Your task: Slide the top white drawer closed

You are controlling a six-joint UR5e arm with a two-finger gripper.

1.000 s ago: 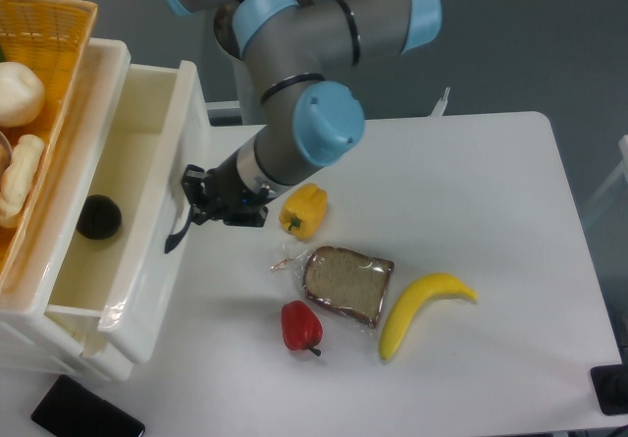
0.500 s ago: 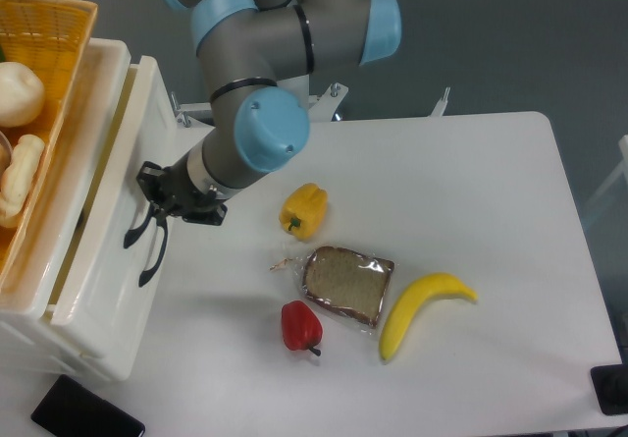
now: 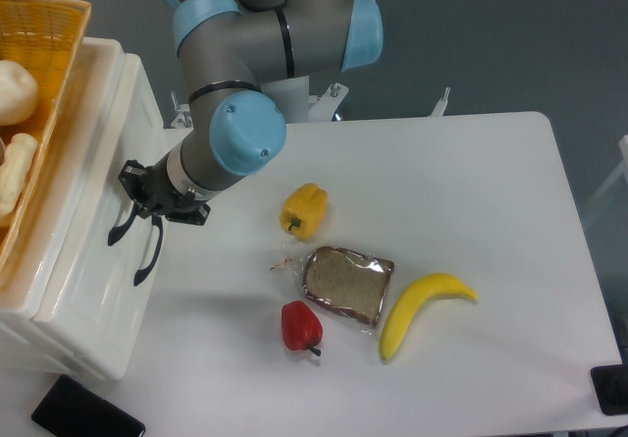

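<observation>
The top white drawer (image 3: 103, 152) stands at the left under the orange basket, pushed in almost flush with the cabinet. Its inside no longer shows. Its dark curved handle (image 3: 120, 229) lies on the front, just below my gripper (image 3: 135, 193). The gripper looks shut and empty, with its tip against the drawer front by the handle. The lower drawer front (image 3: 93, 304) with its own dark handle (image 3: 146, 260) sits just below.
An orange wicker basket (image 3: 54, 20) with pale food sits on the cabinet. On the table lie a yellow pepper (image 3: 304, 209), bagged bread (image 3: 346, 283), a red pepper (image 3: 301, 326) and a banana (image 3: 422, 309). A black phone (image 3: 83, 412) lies at the front left.
The gripper has moved left against the drawer front, and the top drawer has slid from wide open to almost shut. The dark object inside it is now hidden.
</observation>
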